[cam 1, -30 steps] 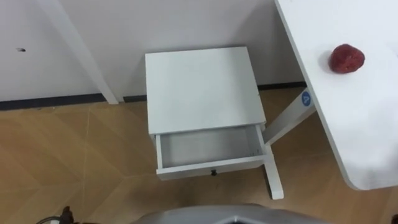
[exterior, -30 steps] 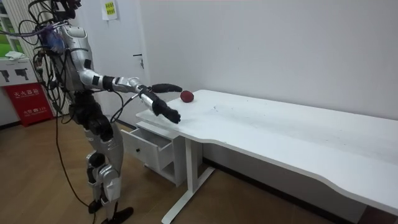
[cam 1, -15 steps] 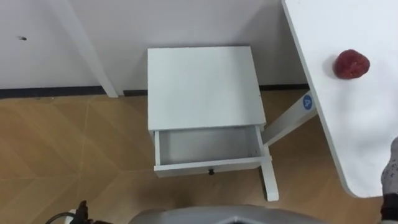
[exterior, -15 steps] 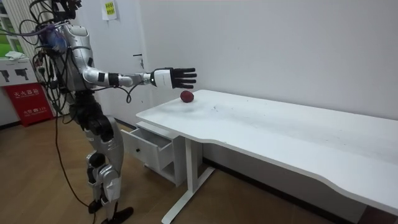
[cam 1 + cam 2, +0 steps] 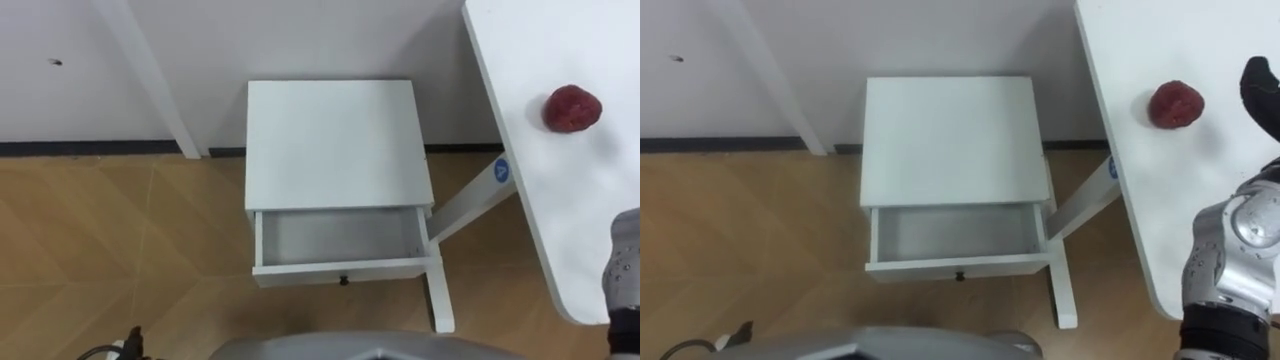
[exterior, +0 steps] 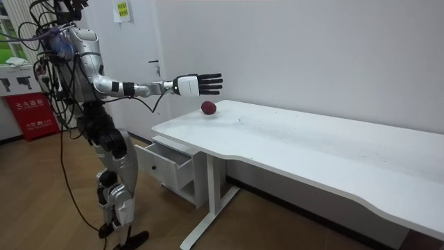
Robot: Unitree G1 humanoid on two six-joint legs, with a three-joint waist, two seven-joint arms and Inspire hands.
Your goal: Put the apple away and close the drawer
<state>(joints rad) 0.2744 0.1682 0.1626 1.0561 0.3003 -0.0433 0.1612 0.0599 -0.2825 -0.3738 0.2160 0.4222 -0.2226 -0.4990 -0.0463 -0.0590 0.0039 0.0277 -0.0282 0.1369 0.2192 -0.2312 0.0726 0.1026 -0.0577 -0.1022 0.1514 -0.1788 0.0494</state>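
A dark red apple point(image 5: 572, 107) lies on the white table point(image 5: 560, 210), near its far left end. My right hand point(image 5: 1240, 240) reaches over the table just right of the apple, apart from it, dark fingers point(image 5: 1260, 85) straight. In the room view this hand point(image 6: 198, 84) hovers open above and left of the apple point(image 6: 208, 107). Left of the table stands a small white cabinet point(image 5: 340, 140). Its drawer point(image 5: 340, 240) is pulled out toward me, and nothing lies in it.
The table's white leg and foot point(image 5: 440, 300) stand right beside the drawer's right corner. A slanted white post point(image 5: 150, 80) runs along the wall at the left. Wooden floor point(image 5: 120, 250) spreads left of the cabinet. A red sign point(image 6: 28, 111) stands behind me.
My right hand rose from the table's near corner to above table height, fingers spread, and has come into the eye view's right edge. The camera shifted slightly.
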